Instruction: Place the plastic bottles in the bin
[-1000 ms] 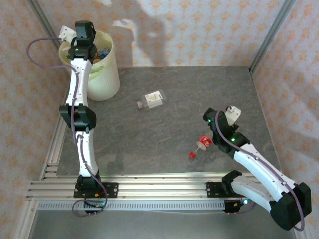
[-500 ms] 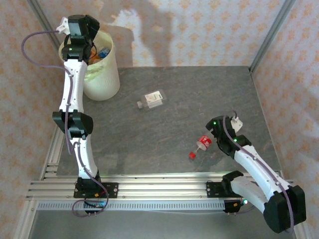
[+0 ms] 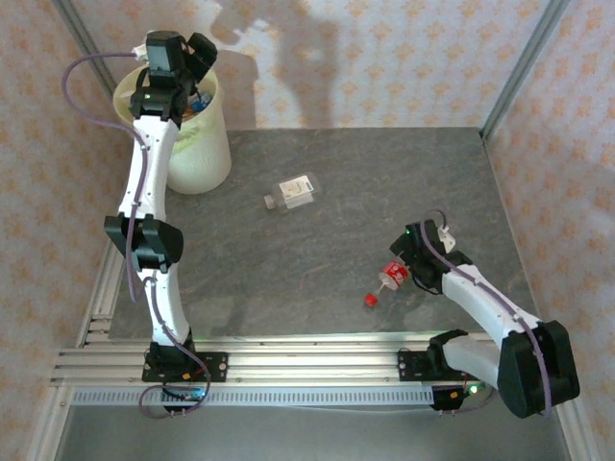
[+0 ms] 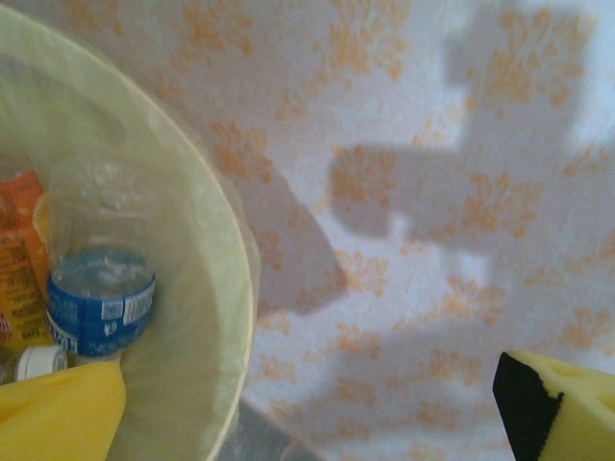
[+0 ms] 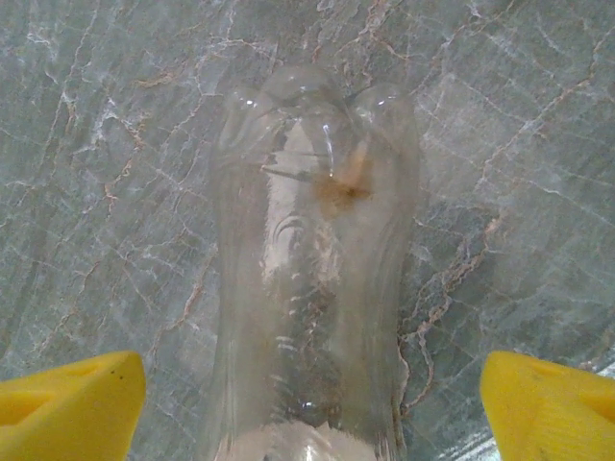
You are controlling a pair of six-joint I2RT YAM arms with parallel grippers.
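- Currently my left gripper (image 3: 200,53) hangs open over the bin (image 3: 199,158), bottles (image 4: 101,303) inside.
- My right gripper (image 5: 307,408) straddles the red bottle (image 3: 395,273) on the worktop (image 3: 288,279), open, not touching.
- White bottle (image 3: 293,192) lies mid-worktop.

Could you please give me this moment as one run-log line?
left gripper: open above bin | right gripper: open, straddling red-label bottle on table | white-label bottle: lying mid-table
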